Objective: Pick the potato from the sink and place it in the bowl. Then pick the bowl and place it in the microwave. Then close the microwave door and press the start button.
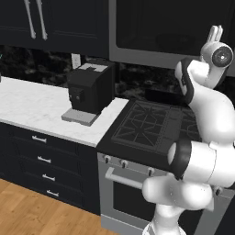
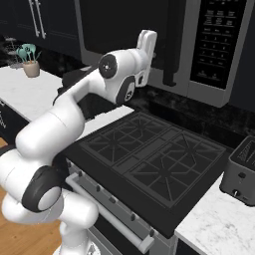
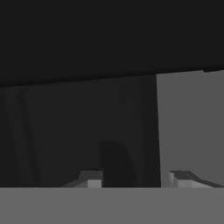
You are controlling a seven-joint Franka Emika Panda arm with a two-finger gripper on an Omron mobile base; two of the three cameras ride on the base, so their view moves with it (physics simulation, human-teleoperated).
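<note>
The microwave point(image 2: 199, 45) hangs above the stove, and its door point(image 1: 170, 27) with the dark glass window stands closed. My gripper point(image 2: 146, 40) is raised in front of the door, left of the dark vertical handle point(image 2: 169, 50) and the button panel point(image 2: 219, 45). It also rises at the right of the left base view, my gripper point(image 1: 213, 33) pointing forward at the door. In the hand view the gripper point(image 3: 135, 180) has its fingertips point(image 3: 94, 180) apart with nothing gripped, facing dark glass, the handle point(image 3: 148, 131) and a grey panel point(image 3: 190, 127). The potato, bowl and sink are out of view.
Below the arm lies the black gas stove point(image 2: 149, 149) with an oven handle at its front. A black coffee machine point(image 1: 92, 87) stands on the white marble counter point(image 1: 32, 105) to the left. A toaster point(image 2: 241, 172) sits at the right, a pot of utensils point(image 2: 30, 62) far left.
</note>
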